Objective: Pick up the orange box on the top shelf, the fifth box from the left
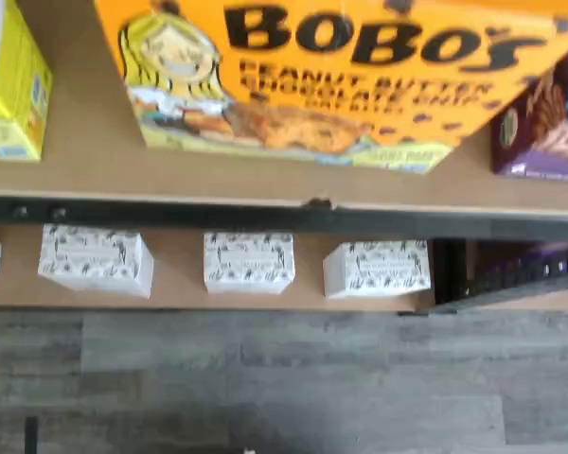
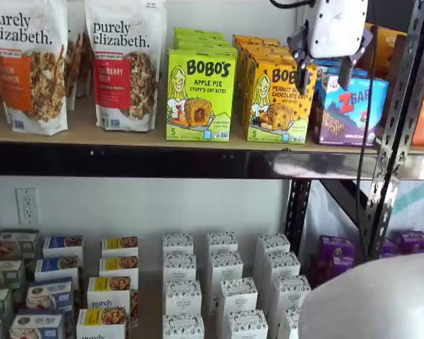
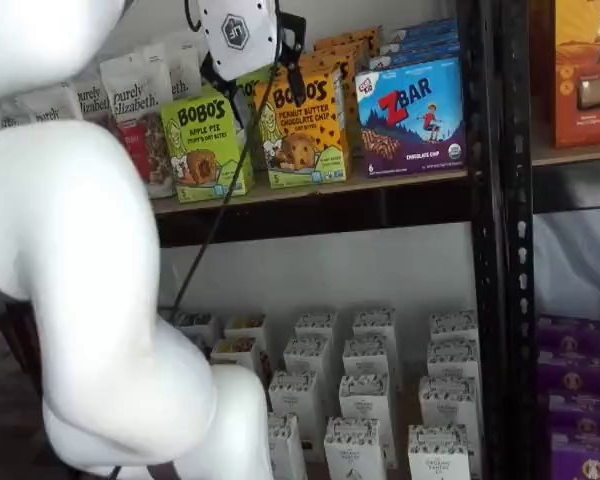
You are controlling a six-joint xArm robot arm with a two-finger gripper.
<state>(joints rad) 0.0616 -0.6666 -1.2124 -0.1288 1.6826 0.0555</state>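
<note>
Nearest us in a shelf view bulks the white jointed robot arm (image 3: 90,300), filling the frame's left side w/ a black cable trailing down beside it. Beyond it we see the white-bodied gripper (image 2: 324,67) hanging in front of the top shelf (image 2: 127,134), a tan wooden board w/ a glossy black front rail; its black fingers (image 2: 345,70) stand wide apart, holding nothing, in front of the upper part of the orange box (image 2: 277,99), an upright orange-yellow Bobo's Peanut Butter Chocolate Chip carton. Whether they touch it, we cannot tell. That carton stands at the shelf's front edge betw. the lime-green Bobo's Apple Pie box (image 2: 200,95) and the blue-purple ZBar box (image 2: 350,109), w/ more orange cartons lined up behind it. Below, small white patterned boxes (image 2: 222,293) sit in rows on the lower level.
</note>
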